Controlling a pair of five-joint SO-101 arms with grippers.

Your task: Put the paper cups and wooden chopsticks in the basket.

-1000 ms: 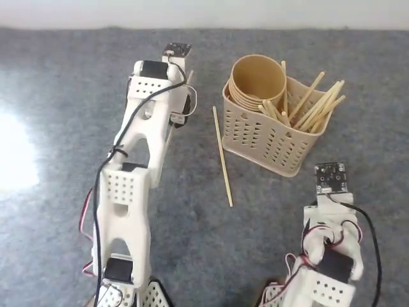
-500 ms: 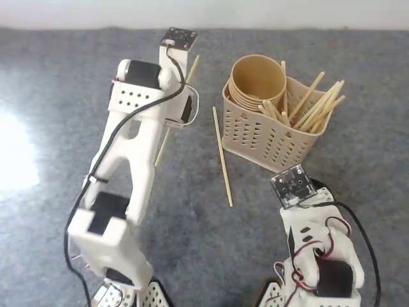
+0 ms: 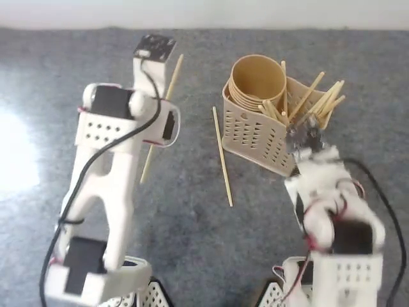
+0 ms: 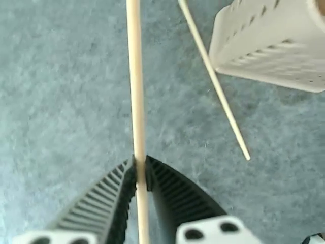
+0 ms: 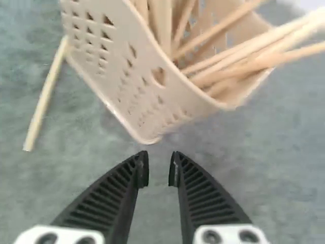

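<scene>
High view gives us the basket [image 3: 265, 137] a little right of centre in the upper half of the frame. The paper cups [image 3: 259, 80] sit nested in a stack at its left end, and a bundle of chopsticks [image 3: 316, 102] leans out of its right end. Just left of the basket, one loose chopstick [image 3: 222, 157] lies on the grey surface [image 3: 358, 57]. It runs from beside the basket's left wall down toward the middle of the frame.

Farther left, we see the held chopstick [image 3: 172, 73] slanting behind the left arm [image 3: 105, 185], one end poking out above the wrist and the other showing below it. In the left wrist view, the left gripper [image 4: 140, 173] is clenched on this stick, with both ribbed jaws pressed against it.

At the lower right, the right arm [image 3: 332, 217] rises with its wrist at the basket's near wall. In the right wrist view, we find the right gripper [image 5: 158, 170] with its jaws a narrow gap apart and nothing between them. It points at the basket's wall, close to it but not touching.
</scene>
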